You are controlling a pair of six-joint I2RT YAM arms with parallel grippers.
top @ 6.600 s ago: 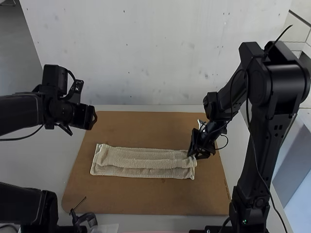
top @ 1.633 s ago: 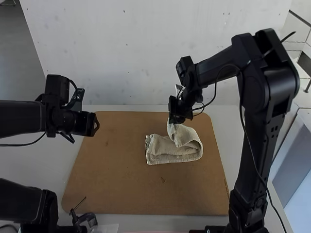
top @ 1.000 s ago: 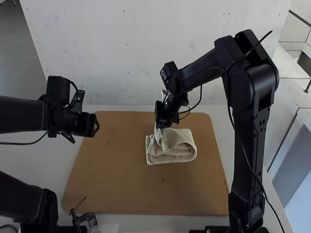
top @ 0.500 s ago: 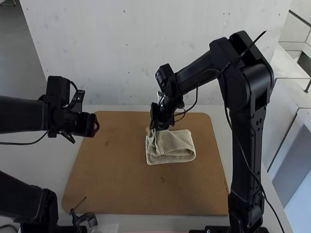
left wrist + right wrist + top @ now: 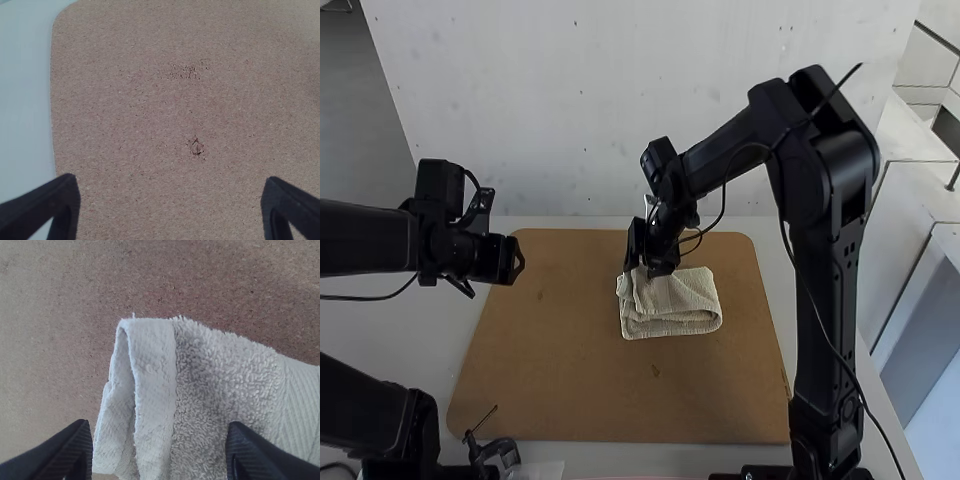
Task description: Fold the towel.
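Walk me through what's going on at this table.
Two robot arms are at work on folding a towel, which lies as a compact, layered bundle on a brown board. The right gripper is at the towel's far left corner in the high view, its fingers apart, so it doesn't have the cloth pinched. The left gripper, also open, hangs over the board's left side, away from the towel. The fold looks mostly made.
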